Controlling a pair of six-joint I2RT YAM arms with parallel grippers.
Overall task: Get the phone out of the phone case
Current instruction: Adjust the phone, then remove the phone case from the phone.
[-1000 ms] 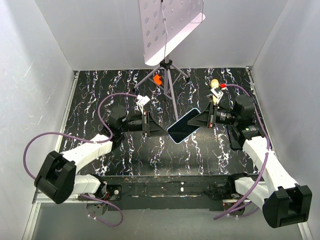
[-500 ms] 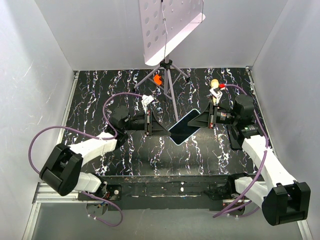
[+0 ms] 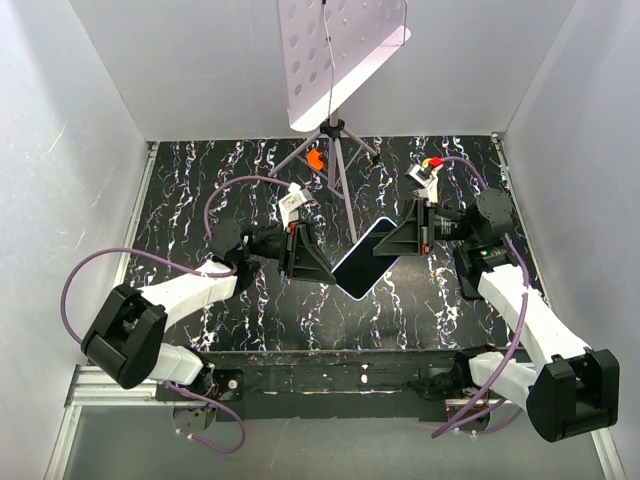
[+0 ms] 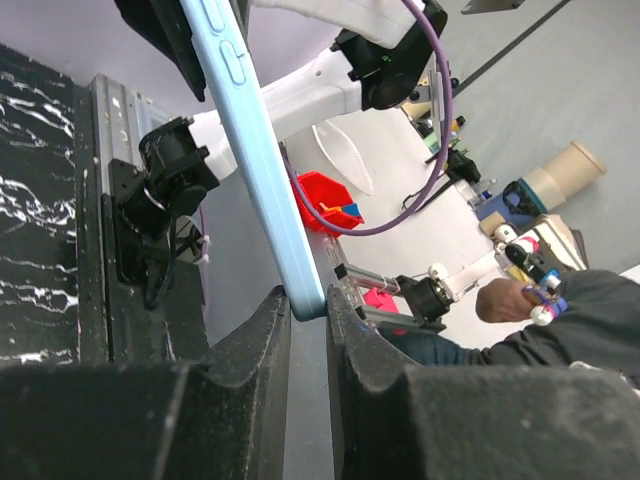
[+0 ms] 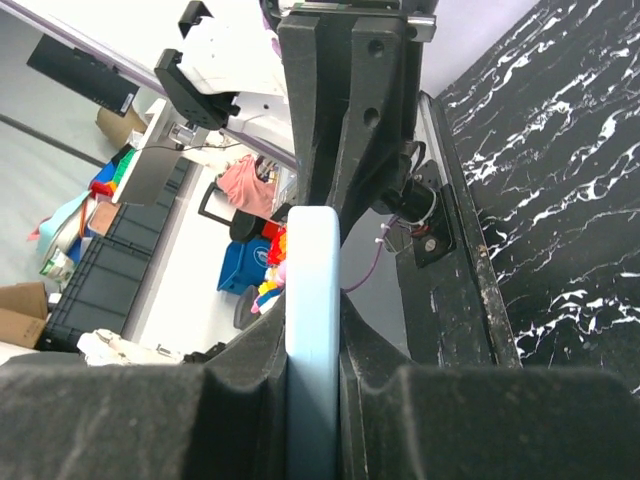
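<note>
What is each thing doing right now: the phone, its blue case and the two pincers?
phone: inside its case, dark screen showing, tilted.
phone case: on the phone, held between both pincers.
left pincer: shut on one corner of the phone case.
right pincer: shut on the other end of the phone case.
stand: upright at the back.

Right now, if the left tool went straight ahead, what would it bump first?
The phone case, pinched in the left tool; beyond it, probably the right tool.
</note>
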